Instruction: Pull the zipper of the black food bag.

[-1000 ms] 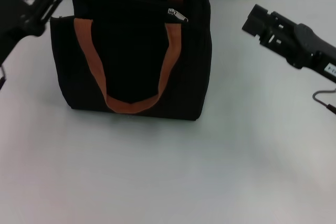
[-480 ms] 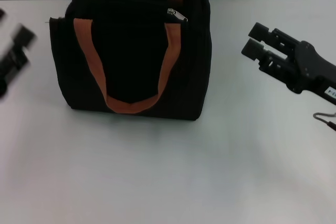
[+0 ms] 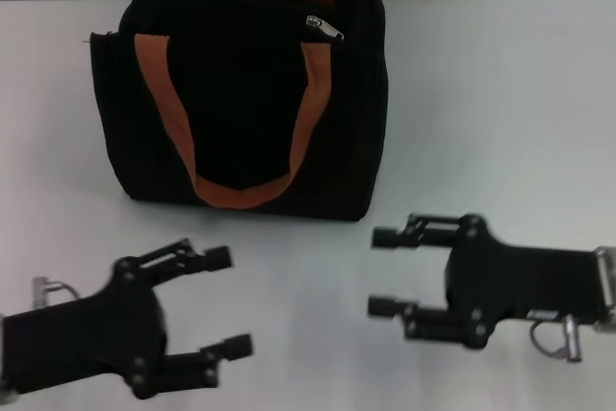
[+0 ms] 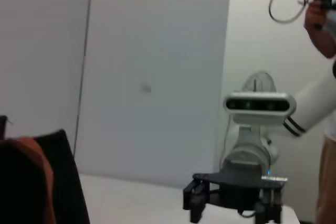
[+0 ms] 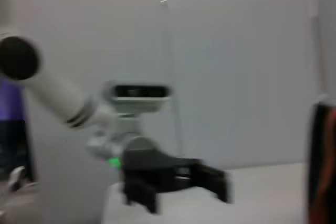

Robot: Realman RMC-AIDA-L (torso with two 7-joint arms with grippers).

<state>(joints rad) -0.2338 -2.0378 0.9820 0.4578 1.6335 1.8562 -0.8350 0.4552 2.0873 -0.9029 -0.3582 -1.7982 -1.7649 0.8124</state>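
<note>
Both arms have dropped back to the near counter (image 3: 500, 103), left pincer (image 3: 228, 303) and right pincer (image 3: 381, 272) wide and empty, leaving the black food bag (image 3: 245, 93) and zipper (image 3: 324, 27) alone.

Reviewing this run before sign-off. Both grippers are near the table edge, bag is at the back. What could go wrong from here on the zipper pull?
1. The zipper is a small tab high on the black food bag, right beside an orange-brown strap; a gripper could catch the strap instead.
2. Nothing holds the bag. Left gripper and right gripper are both open and well short of it, so pulling may drag or tip the bag.
</note>
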